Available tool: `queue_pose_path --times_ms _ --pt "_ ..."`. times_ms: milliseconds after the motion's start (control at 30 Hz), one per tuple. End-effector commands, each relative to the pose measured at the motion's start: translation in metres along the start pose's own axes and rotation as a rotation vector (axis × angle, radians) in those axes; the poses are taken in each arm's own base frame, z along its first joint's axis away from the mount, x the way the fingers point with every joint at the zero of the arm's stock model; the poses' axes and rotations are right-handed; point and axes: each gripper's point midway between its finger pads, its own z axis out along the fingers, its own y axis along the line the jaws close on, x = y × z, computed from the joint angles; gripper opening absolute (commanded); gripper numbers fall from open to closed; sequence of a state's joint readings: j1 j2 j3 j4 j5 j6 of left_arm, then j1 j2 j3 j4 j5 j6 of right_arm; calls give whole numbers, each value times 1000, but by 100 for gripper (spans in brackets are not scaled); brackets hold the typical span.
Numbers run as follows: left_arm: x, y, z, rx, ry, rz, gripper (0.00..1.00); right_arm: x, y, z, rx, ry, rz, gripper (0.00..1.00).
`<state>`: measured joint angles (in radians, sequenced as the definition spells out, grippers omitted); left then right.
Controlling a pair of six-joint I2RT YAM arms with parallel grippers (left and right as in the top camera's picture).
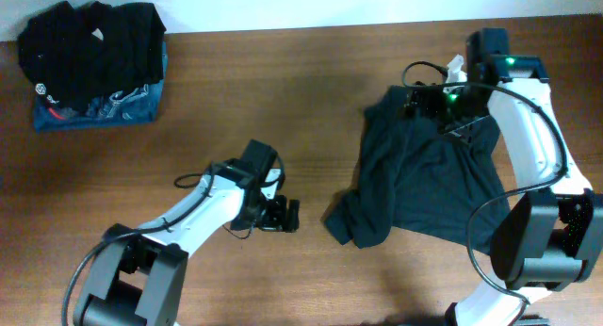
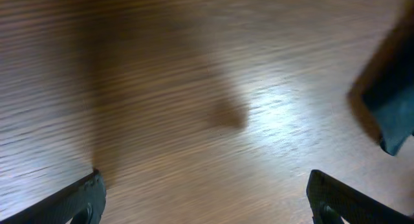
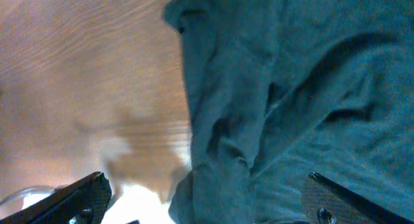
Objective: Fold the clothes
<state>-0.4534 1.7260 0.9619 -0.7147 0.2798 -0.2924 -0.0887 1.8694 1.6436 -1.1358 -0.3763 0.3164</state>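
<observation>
A dark teal shirt (image 1: 424, 175) lies crumpled on the wooden table at the right. It fills much of the right wrist view (image 3: 297, 101), and one corner shows in the left wrist view (image 2: 393, 101). My right gripper (image 1: 426, 100) is open above the shirt's far edge, with cloth between and below its fingers (image 3: 207, 201). My left gripper (image 1: 288, 216) is open and empty over bare wood (image 2: 206, 198), just left of the shirt's near left corner.
A stack of folded dark clothes (image 1: 92, 39) on a blue garment (image 1: 113, 109) lies at the far left corner. A small white part of the right arm shows above the shirt.
</observation>
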Motion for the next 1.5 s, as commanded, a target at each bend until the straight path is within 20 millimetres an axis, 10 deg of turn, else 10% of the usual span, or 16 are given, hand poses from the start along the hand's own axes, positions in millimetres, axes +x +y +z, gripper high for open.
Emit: queue_pose_path --times_ms 0,433,533,933,1167,1467 --pt "-6 31 -7 -23 1 -104 99 -9 -17 18 108 -21 104 99" --pt "-14 64 -17 -27 -28 -217 99 18 -35 96 62 237 81 88" --pt "-13 74 -17 -86 -32 -220 99 22 -35 98 52 255 88 71" --pt "-10 87 -19 -161 -31 -223 99 44 -45 123 32 292 100 67" --pt "-10 87 -19 -161 -31 -223 99 41 -40 125 -1 282 95 39" --pt "-10 87 -19 -161 -31 -223 99 39 -37 125 -10 275 104 30"
